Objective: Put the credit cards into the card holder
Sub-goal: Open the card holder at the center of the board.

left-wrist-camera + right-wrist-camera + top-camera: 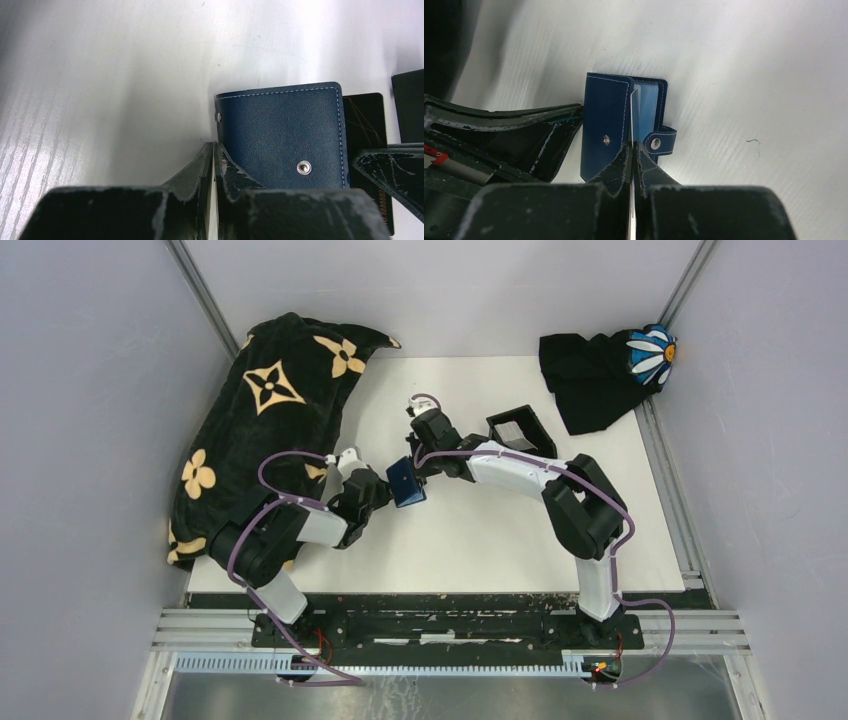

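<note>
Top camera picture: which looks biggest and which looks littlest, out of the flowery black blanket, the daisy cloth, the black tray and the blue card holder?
1. flowery black blanket, by far the largest
2. daisy cloth
3. black tray
4. blue card holder, a bit smaller than the tray

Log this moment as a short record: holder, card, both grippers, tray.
card holder: open, lighter blue inside showing
card: partly between the holder's covers, dark face sticking out one side
right gripper: shut on the card's edge
left gripper: fingers together at the holder's edge; grip on it unclear
black tray: beyond the right wrist, apart from the holder
</note>
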